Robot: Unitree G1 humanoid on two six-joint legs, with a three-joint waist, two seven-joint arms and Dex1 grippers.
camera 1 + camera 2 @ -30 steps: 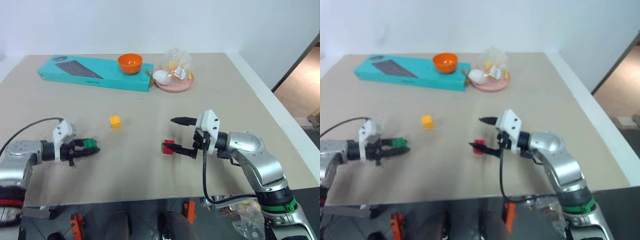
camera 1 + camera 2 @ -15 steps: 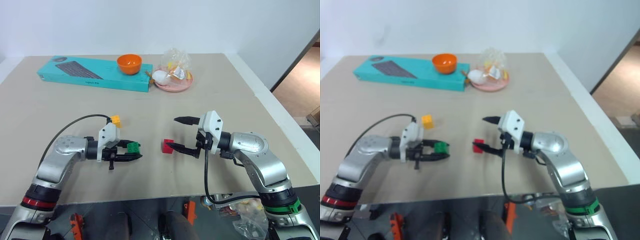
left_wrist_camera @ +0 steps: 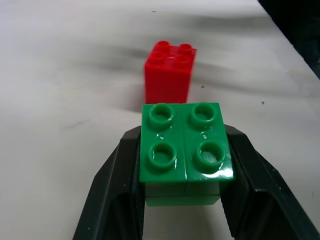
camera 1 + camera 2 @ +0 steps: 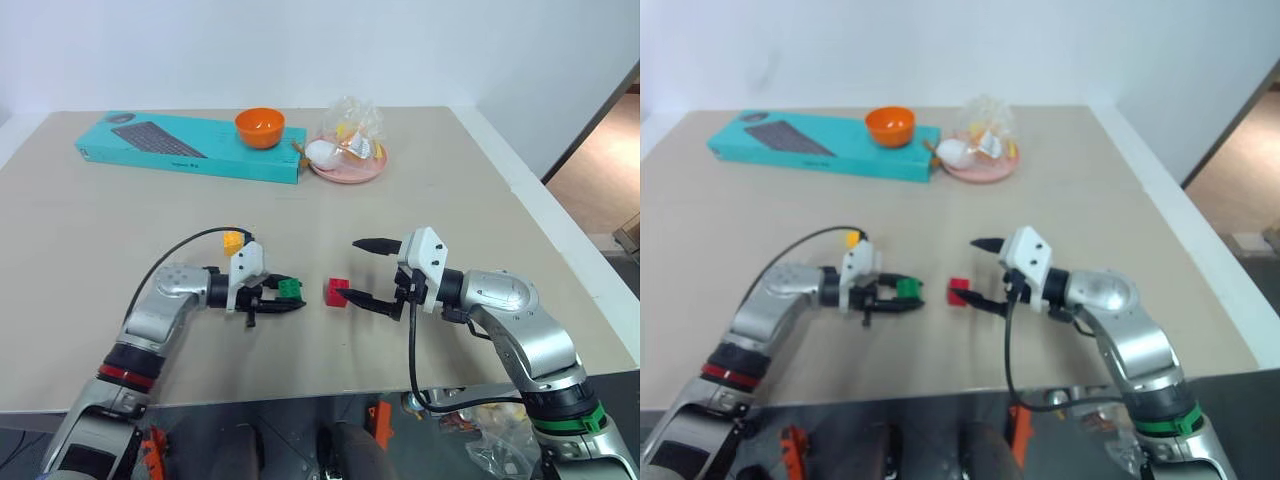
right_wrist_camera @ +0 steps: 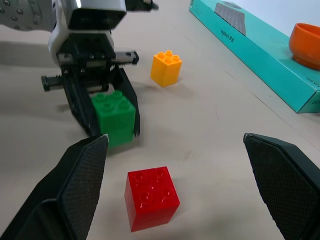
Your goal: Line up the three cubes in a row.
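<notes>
Left gripper (image 4: 290,297) clamped on green cube (image 4: 290,288), centre frame; right gripper (image 4: 352,270) wide open, empty. I'd set green just beside red cube (image 4: 336,292), edges square, heeding yellow cube (image 4: 232,240) for the row's line.

Orange bowl (image 4: 260,127) on teal keyboard box (image 4: 180,147)

Left claw (image 3: 182,200) clamping green cube (image 3: 184,142), red cube (image 3: 170,71) just beyond, seemingly apart

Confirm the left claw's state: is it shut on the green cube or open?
Shut on the green cube. The left claw has a black finger pressed against each side of the cube, near the red cube.
</notes>
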